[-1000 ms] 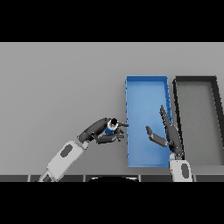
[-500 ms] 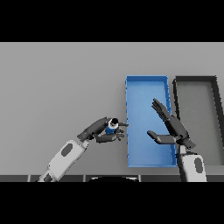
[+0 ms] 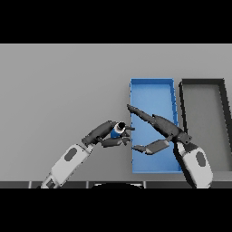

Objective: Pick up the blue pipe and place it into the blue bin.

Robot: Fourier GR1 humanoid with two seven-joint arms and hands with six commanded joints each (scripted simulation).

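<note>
**Meanwhile, the right hand swings in over the bin while the pipe waits at its edge**

Meanwhile, the main change over the last second is on the right side. The right hand (image 3: pixel 158 131) showed low at the rectangular blue plastic bin (image 3: pixel 152 84), near its near right corner; it now reaches across the bin's near half, with straight, released fingers stretching to the bin's left wall and the thumb spread beneath them. The fingertips end close to the small blue pipe with a dark rim (image 3: pixel 117 132).

The left hand (image 3: pixel 106 135) has barely shifted. It sits on the grey table (image 3: pixel 59 86) just left of the bin's left wall, its fingers and thumb curled round the pipe in a grasp. The pipe is therefore still outside the bin, just beside that wall and level with the bin's near half. Whether it is lifted clear of the table cannot be told from this view.

The dark grey rectangular bin (image 3: pixel 202 83) to the right of the blue bin plays no part.

As a judgement, the pick looks done and the placing is not. The right hand's arrival suggests either a handover or support at the wall; with the two hands this close, a collision near the pipe is the likeliest risk.
</note>
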